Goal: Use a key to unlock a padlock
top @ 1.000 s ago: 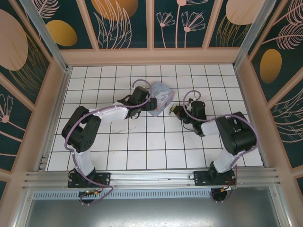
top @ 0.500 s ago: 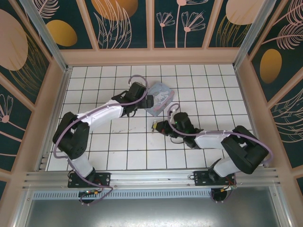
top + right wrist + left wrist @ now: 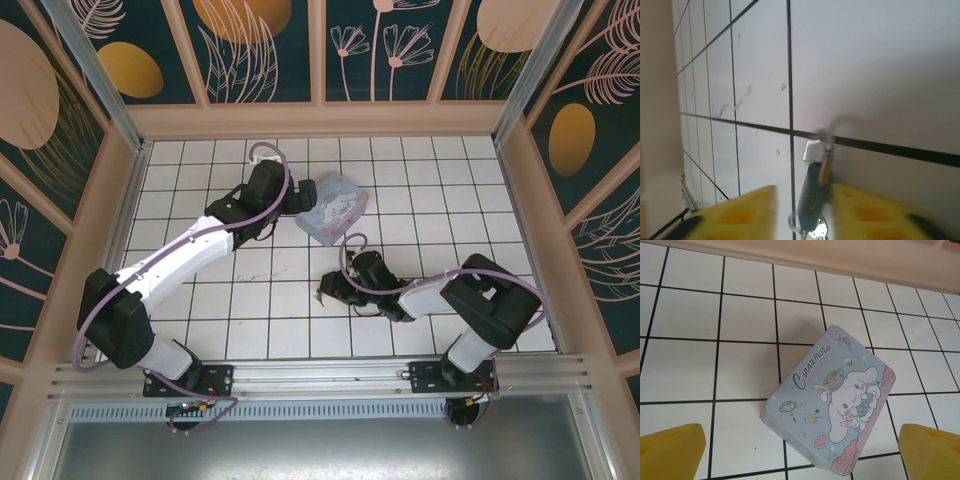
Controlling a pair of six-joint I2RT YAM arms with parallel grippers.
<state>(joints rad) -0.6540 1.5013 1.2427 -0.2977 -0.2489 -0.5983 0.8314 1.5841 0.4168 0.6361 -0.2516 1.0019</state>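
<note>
Right wrist view puts the padlock (image 3: pixel 814 187) between my right gripper's (image 3: pixel 802 210) yellow fingers (image 3: pixel 740 215). Its dark body is against the right-hand finger, with a sliver of tile showing on the other side. The silver shackle end points away from the camera and sits at a black grout line on the table (image 3: pixel 880 75). I read the jaws as opening around the padlock. A small metal ring shows at its near end, too blurred to tell more.

From the top external camera, the right gripper (image 3: pixel 330 290) is low over the middle of the table (image 3: pixel 250 320), and the padlock (image 3: pixel 324 294) is a small dark speck at its tip. There are bare tiles to its left and on the near side, between it and the front rail (image 3: pixel 320 370). The side walls (image 3: pixel 110 230) are well apart from it. The right arm folds back toward its base, so the space to the padlock's right is taken by my own links.

The box (image 3: pixel 335 208) lies farther up the table, well apart from the padlock. The left gripper (image 3: pixel 298 205) is just beside the box's left edge, and the left arm runs diagonally across the left tiles.

On the left wrist camera, the left gripper's (image 3: pixel 800 440) fingers (image 3: pixel 670 452) are spread wide at the bottom corners with nothing between them. The box (image 3: pixel 830 400) sits flat below, turned at an angle to the grid. Open tiles run around it up to the far wall (image 3: pixel 840 260).
</note>
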